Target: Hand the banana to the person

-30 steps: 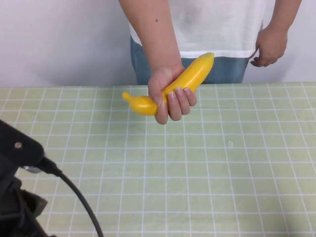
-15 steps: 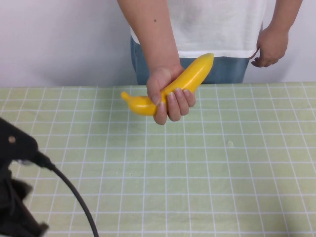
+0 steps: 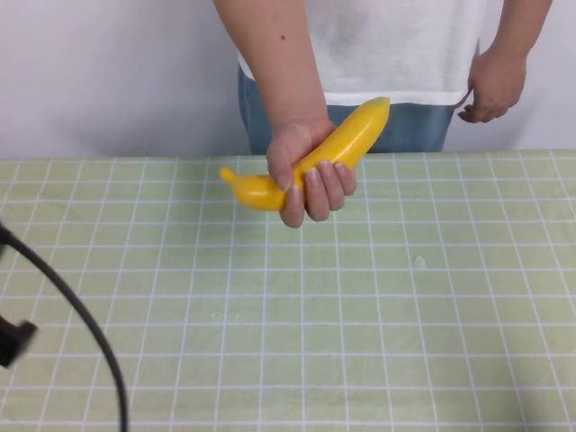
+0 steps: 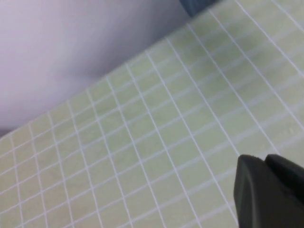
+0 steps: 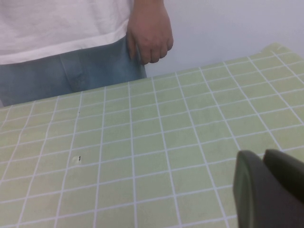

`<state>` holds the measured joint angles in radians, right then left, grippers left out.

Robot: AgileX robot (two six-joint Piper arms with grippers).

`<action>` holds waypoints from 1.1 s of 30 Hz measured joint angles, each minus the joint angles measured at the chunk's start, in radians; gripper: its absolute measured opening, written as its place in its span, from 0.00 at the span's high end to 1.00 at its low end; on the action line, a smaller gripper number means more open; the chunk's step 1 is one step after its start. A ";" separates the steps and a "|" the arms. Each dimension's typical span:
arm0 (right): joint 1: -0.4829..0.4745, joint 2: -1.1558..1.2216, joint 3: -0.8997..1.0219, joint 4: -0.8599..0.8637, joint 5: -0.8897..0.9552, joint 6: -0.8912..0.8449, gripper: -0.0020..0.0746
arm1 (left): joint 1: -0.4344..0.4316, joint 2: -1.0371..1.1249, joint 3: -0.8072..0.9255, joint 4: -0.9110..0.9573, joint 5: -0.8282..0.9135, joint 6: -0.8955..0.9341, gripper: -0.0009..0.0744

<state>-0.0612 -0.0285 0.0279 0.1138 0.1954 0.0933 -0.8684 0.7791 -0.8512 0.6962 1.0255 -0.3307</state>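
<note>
The banana (image 3: 353,135) is bright yellow and rests in the person's hand (image 3: 310,180), held above the far middle of the table. The person (image 3: 396,45) stands behind the table in a white T-shirt and jeans and also shows in the right wrist view (image 5: 57,28). My left gripper (image 4: 263,159) is shut and empty, high over the left part of the table, far from the banana. In the high view only its cable (image 3: 81,324) and a black bit show. My right gripper (image 5: 262,154) is shut and empty over the table's right side and is outside the high view.
The table (image 3: 405,342) has a pale green cloth with a white grid. A small speck (image 3: 418,261) lies on it right of centre. A white wall stands behind the person. The person's other hand (image 3: 490,85) hangs at their side.
My left arm has drawn back up and to the left, almost out of the high view; only its cable and a black bit remain. The hand with the banana has barely moved.
</note>
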 joint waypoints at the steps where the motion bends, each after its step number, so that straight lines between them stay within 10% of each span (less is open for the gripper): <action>1: 0.000 0.000 0.000 0.000 0.000 0.000 0.98 | 0.028 -0.014 0.000 -0.002 -0.019 -0.002 0.98; 17: 0.000 0.000 0.000 0.000 0.000 0.000 0.98 | 0.713 -0.409 0.461 -0.505 -0.735 0.392 0.98; 26: 0.000 0.000 0.000 0.000 0.000 0.000 0.98 | 0.768 -0.738 0.850 -0.600 -0.952 0.395 0.98; 33: 0.000 0.000 0.000 0.000 0.000 0.000 0.98 | 0.768 -0.789 0.877 -0.640 -0.678 0.363 0.98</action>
<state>-0.0612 -0.0285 0.0279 0.1138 0.1954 0.0933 -0.1008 -0.0099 0.0254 0.0559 0.3478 0.0320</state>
